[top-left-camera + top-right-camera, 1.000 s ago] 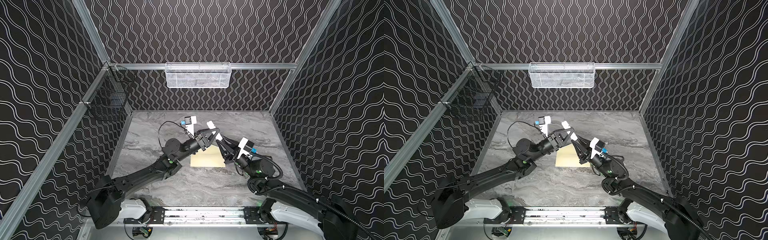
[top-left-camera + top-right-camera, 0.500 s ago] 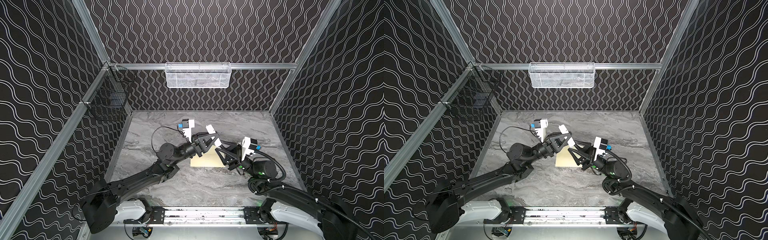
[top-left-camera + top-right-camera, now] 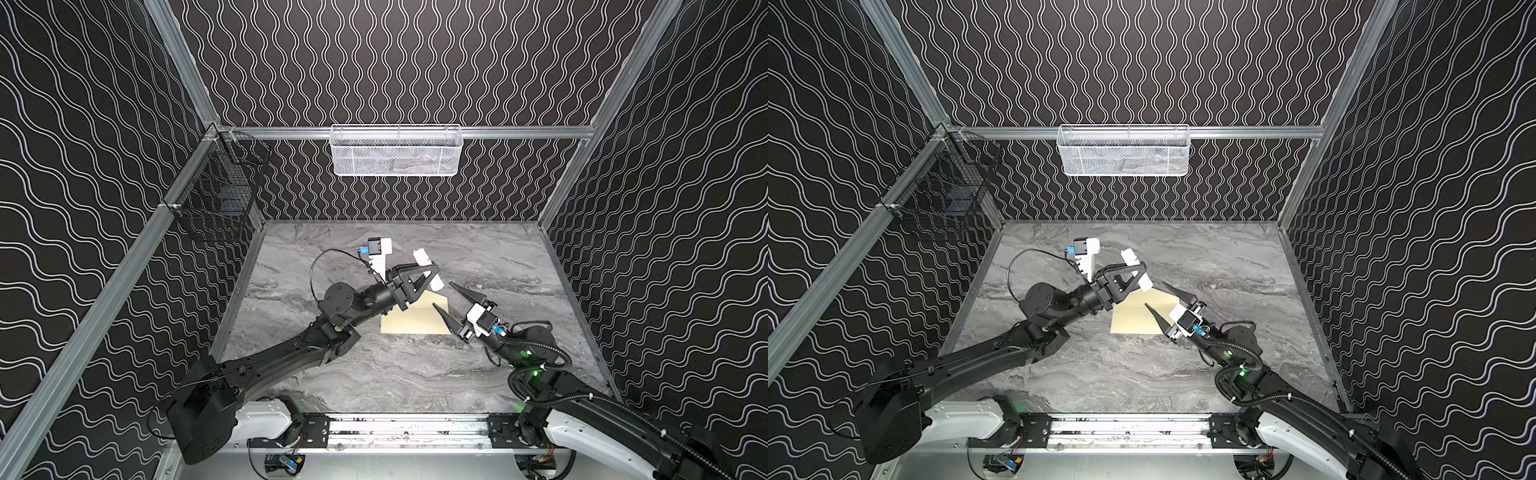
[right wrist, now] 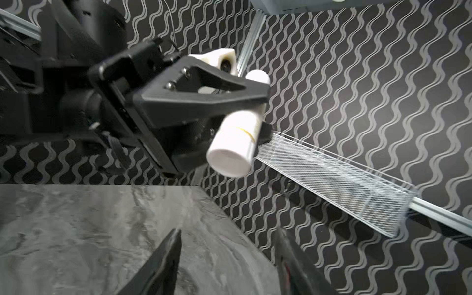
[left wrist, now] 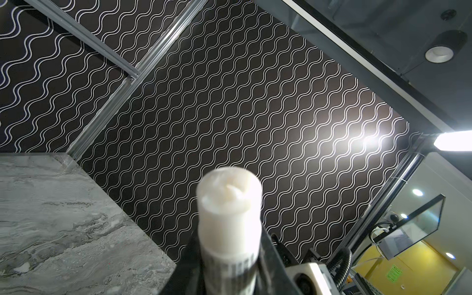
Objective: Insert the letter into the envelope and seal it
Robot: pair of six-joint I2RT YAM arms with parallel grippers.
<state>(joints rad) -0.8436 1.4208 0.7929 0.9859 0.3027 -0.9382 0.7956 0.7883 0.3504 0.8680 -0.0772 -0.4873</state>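
Sealing step: left gripper (image 3: 430, 272) clenched on stick (image 3: 422, 256) above envelope (image 3: 409, 322); right gripper (image 3: 442, 295) released over envelope edge; letter unseen. Next: lower stick tip onto envelope.

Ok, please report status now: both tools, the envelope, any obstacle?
Left tool shut on white cylindrical glue stick, above far corner of flat cream paper envelope. Right tool open, empty, by envelope's right edge. White letter not in view.

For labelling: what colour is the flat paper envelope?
The envelope is cream-yellow; best in a top view.
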